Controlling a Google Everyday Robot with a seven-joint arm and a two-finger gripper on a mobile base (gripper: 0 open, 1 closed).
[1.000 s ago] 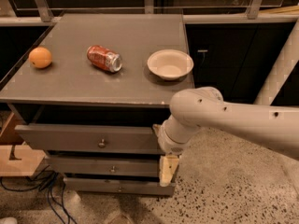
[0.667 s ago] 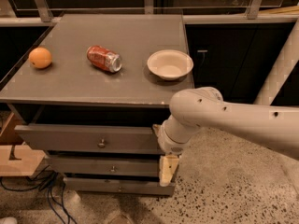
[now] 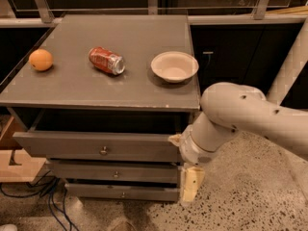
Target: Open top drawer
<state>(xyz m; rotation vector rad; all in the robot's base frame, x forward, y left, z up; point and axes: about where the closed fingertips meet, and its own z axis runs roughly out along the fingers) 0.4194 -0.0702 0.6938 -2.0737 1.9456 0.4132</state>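
The top drawer (image 3: 72, 147) is the widest grey front, just under the cabinet top, with a small round metal knob (image 3: 103, 151) at its centre. It stands pulled out a little, with a dark gap above its front edge. My gripper (image 3: 183, 163) sits at the right end of this drawer front, at the cabinet's front right corner, reaching down past the two slimmer drawers (image 3: 115, 174) below. My pale arm (image 3: 240, 112) comes in from the right.
On the cabinet top (image 3: 125, 37) lie an orange (image 3: 41, 59) at the left, a red soda can (image 3: 107, 60) on its side and a white bowl (image 3: 174, 66). Dark cupboards stand behind right. Cables (image 3: 43, 196) and a wooden object (image 3: 14, 162) lie on the floor at the left.
My arm and gripper have shifted right and slightly up. The top drawer's front has come a little further out. The things on top have not moved.
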